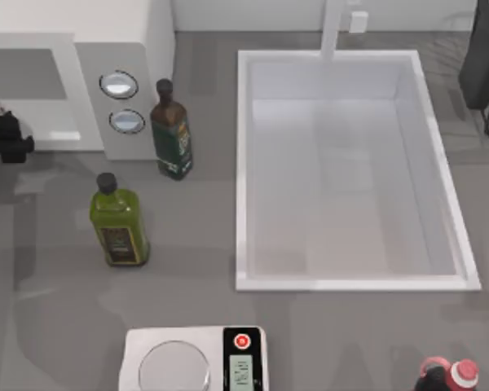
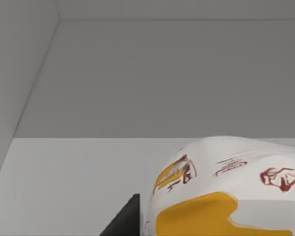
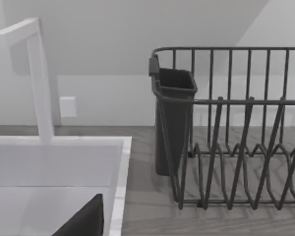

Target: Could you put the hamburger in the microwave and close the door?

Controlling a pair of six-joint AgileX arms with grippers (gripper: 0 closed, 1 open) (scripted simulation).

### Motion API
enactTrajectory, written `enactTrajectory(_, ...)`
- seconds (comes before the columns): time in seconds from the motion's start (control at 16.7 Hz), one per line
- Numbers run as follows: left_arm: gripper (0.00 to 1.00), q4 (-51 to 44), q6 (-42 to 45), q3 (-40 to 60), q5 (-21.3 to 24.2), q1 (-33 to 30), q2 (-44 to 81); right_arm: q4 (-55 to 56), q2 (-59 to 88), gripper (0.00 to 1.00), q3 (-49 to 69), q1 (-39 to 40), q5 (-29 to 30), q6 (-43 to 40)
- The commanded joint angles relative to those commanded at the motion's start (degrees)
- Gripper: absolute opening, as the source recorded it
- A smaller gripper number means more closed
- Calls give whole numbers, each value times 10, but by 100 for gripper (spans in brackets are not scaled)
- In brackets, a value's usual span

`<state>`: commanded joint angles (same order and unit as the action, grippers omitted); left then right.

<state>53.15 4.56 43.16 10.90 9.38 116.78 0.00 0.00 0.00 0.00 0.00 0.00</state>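
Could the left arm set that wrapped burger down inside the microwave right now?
Probably yes. The left hand is at the microwave opening, and its wrist view shows the hamburger just above the bare white floor inside, with nothing in the way.

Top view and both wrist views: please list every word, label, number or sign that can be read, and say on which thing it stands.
None can be read as text.
Hamburger wrapper: red and yellow printed marks, not legible.
Dark green bottle: label too blurred.
Olive-green bottle: label too blurred.
Scale: display digits too small; a red round button beside it, no word on it.
Microwave: two knobs, no legible marks.
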Motion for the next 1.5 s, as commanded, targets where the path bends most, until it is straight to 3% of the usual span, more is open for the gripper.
enactTrajectory(0.42, 0, -10, 1, 23, -2, 2, 14, 0, 0, 100, 0, 0, 0, 0)
enactTrajectory(1.14, 0, -152, -12, 373, -26, -32, 209, 0, 0, 100, 0, 0, 0, 0)
enactTrajectory(1.5, 0, -177, -14, 423, -31, -36, 244, 0, 0, 100, 0, 0, 0, 0)
